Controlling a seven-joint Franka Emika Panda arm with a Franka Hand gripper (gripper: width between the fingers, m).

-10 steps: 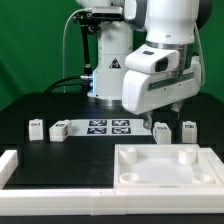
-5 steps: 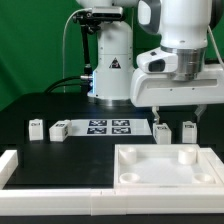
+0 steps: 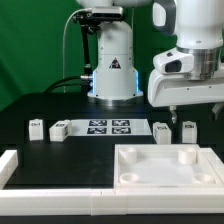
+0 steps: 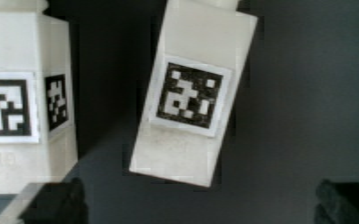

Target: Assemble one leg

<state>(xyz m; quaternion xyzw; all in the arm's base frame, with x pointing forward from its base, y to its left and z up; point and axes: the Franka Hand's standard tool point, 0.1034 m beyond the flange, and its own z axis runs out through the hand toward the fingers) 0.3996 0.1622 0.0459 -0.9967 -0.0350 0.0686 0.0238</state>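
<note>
backdrop: green curtain, white robot base at the rear.
bench (image 3: 90, 150): black and matte. it carries the marker board (image 3: 108, 126), a white tray-like panel (image 3: 140, 165) and loose posts.
end effector (image 3: 185, 113): released, jaws wide and empty, hanging over the posts at the exterior view's right.
the leg (image 4: 194, 95): on the bench beneath the jaws, looks turned against them; neighbour post (image 4: 19, 95) close beside.
step: likely the reach — square the wrist to the leg, descend centred, stay clear of the neighbour.

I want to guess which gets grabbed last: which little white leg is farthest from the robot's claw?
The leg at the exterior view's far left, outermost in the row; the gripper hangs above the opposite end.
</note>
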